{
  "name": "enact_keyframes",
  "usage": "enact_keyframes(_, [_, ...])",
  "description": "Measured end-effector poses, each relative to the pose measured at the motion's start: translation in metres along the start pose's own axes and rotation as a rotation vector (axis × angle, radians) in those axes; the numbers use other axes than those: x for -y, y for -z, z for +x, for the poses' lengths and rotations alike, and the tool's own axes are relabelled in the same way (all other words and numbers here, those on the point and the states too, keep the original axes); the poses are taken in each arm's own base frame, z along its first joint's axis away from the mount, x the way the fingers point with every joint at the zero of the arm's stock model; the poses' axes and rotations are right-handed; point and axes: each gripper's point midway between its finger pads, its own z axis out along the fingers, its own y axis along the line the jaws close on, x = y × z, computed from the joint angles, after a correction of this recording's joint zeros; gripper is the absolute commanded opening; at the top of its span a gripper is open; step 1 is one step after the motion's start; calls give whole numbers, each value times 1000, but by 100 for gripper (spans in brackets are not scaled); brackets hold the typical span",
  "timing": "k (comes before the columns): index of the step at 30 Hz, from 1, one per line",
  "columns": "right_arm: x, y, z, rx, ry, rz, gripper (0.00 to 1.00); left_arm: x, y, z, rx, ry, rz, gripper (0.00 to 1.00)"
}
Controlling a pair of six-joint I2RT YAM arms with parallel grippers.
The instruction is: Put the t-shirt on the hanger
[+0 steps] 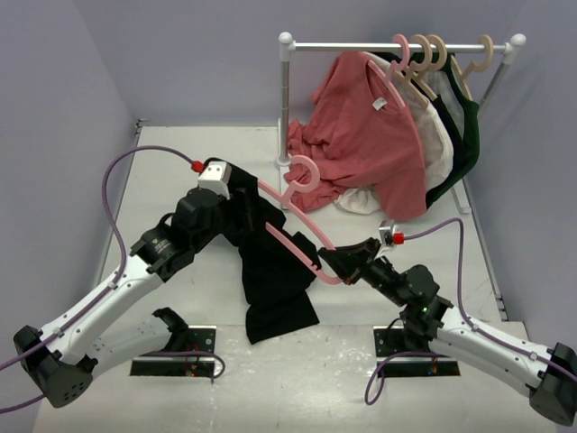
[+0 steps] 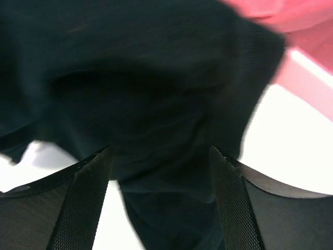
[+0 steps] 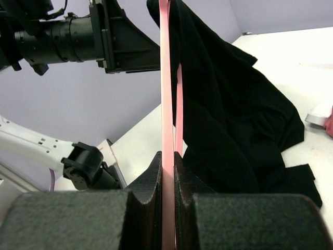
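The black t-shirt [image 1: 275, 280] is draped over the left end of the pink hanger [image 1: 290, 244] and hangs down to the table. The hanger is held tilted above the table, hook [image 1: 302, 171] at the top. My right gripper [image 1: 332, 260] is shut on the hanger's right end; in the right wrist view [image 3: 168, 156] the pink bar [image 3: 165, 78] sits pinched between the fingers, with the t-shirt [image 3: 229, 114] on its far part. My left gripper [image 1: 236, 194] is at the hanger's left end. Its jaws [image 2: 160, 156] stand wide apart with the black cloth [image 2: 145, 78] between them.
A white clothes rack [image 1: 285, 90] stands at the back right with a salmon-red shirt [image 1: 370, 144], beige hangers [image 1: 433, 54] and a dark green garment [image 1: 469, 126]. The red shirt's hem and a white cloth [image 1: 361, 200] pile on the table just behind the hanger's hook.
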Motion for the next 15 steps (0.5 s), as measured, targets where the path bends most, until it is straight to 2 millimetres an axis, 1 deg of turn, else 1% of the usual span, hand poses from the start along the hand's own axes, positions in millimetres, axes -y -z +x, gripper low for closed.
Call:
enact_keyframes(4, [4,-1,4,-19,2,18,0,15,-7,-1,-3,19,62,73])
enact_keyframes(7, [8,-1,7,-33,5,40,0,22,-6,-8,21,33,97,73])
enact_keyframes(10, [9,-4,6,-42,11,54,0,25,-3,-15,46,43,113,74])
enact_keyframes(11, [9,-5,6,-44,11,55,0,25,-2,-17,55,45,111,71])
enact_keyframes(12, [9,-6,5,-45,11,55,0,24,-2,-19,62,46,105,64])
enact_keyframes(13, [8,-7,5,-45,12,55,0,23,-3,-20,66,48,97,59])
enact_keyframes(15, [8,-8,3,-46,12,56,0,19,-5,-21,71,53,70,53])
